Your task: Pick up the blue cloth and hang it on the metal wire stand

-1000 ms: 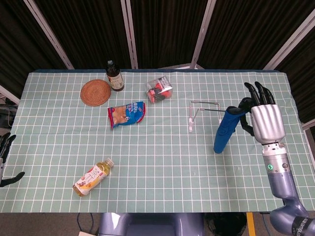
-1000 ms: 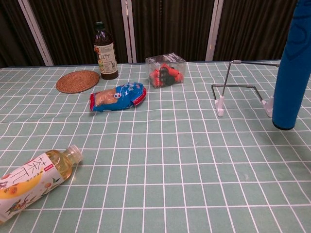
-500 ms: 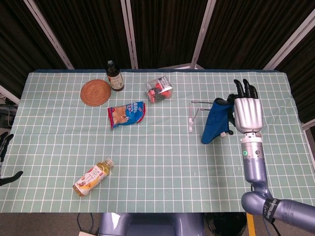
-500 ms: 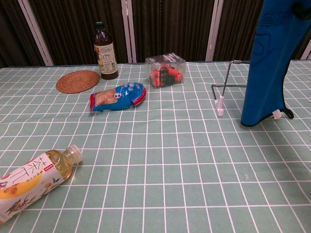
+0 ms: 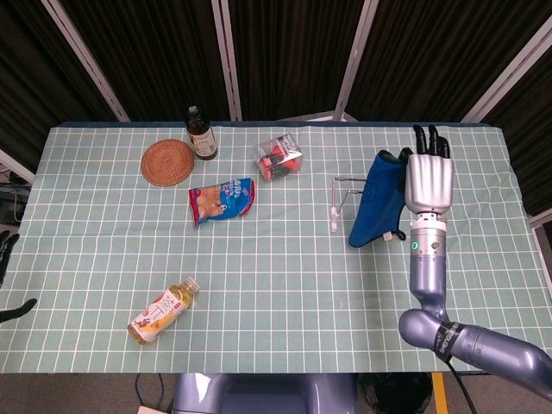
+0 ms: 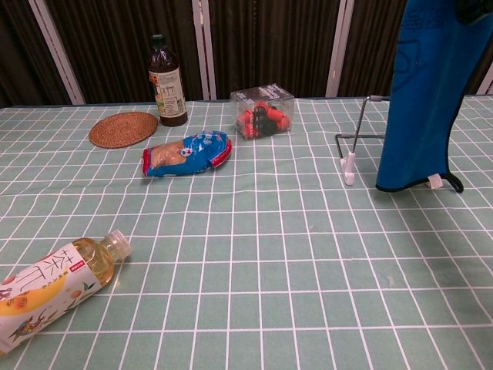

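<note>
**Blue cloth held over the wire stand**

The right hand [image 5: 429, 181] is up over the far right of the counter [image 5: 285, 285], back facing up and fingers pointing away. It grips the top of the blue cloth [image 5: 377, 200], which hangs down in a long drape beside it. In the chest view the cloth falls in front of the metal wire stand [image 6: 362, 142], covering its right half; the lower edge sits just above the green checked tablecloth, near the stand's white feet. Whether the cloth already rests on the top wire I cannot tell.

The left hand [image 5: 7, 274] only peeks in at the left edge of the head view, raised above the counter's edge. Its fingers look dark and partly cut off, so I cannot tell how far apart they are.

On the near left lies a tea bottle [image 6: 54, 289] on its side, its label showing large Japanese characters. A blue snack bag [image 6: 187, 153] has print too small to read. Behind it stand a dark bottle [image 6: 167, 80] with a pale label, a round woven coaster [image 6: 123, 129], and a clear box [image 6: 262, 111] of red items.
</note>
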Robot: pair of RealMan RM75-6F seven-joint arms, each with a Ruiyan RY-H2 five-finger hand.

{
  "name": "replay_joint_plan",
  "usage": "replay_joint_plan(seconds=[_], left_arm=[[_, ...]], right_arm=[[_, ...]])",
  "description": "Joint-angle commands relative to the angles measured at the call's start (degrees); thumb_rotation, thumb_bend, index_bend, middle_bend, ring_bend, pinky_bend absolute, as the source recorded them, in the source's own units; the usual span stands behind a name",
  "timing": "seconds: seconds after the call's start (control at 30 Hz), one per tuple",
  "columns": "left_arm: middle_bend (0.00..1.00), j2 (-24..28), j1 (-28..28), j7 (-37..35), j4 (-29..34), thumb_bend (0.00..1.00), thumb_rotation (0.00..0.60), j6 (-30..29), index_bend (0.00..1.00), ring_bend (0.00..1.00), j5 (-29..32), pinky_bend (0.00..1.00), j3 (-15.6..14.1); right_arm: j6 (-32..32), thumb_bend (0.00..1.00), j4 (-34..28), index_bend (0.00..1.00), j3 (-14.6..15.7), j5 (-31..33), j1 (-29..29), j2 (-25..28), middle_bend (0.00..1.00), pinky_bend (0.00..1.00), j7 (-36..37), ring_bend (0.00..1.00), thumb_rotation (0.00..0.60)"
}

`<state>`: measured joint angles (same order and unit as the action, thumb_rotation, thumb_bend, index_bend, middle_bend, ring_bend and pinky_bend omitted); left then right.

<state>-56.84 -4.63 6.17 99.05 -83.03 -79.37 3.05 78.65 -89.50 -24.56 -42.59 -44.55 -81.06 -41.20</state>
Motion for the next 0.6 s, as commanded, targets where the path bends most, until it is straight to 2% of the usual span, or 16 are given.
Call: replay_joint_plan(seconds=[0.03,0.6], left_arm=[[0.00,-0.18,-0.21,0.30,-0.10,0.00,0.600,0.40,0.00,0.00,0.35,0.00,0.12],[0.00,-0.91,-0.94,1.09,-1.17,0.00,0.600,2.27,0.00,0.00,2.68,0.00,0.68]], right_arm=[[-0.40,0.66,1.84,0.75,-0.80,1.41,-1.56,-2.05,0.09,0.15,-0.95,0.00,0.600],[-3.55,0.66,12.97,0.75,-2.29,4.26,-6.55,-8.07,0.09,0.15,-3.05,0.00,0.600]])
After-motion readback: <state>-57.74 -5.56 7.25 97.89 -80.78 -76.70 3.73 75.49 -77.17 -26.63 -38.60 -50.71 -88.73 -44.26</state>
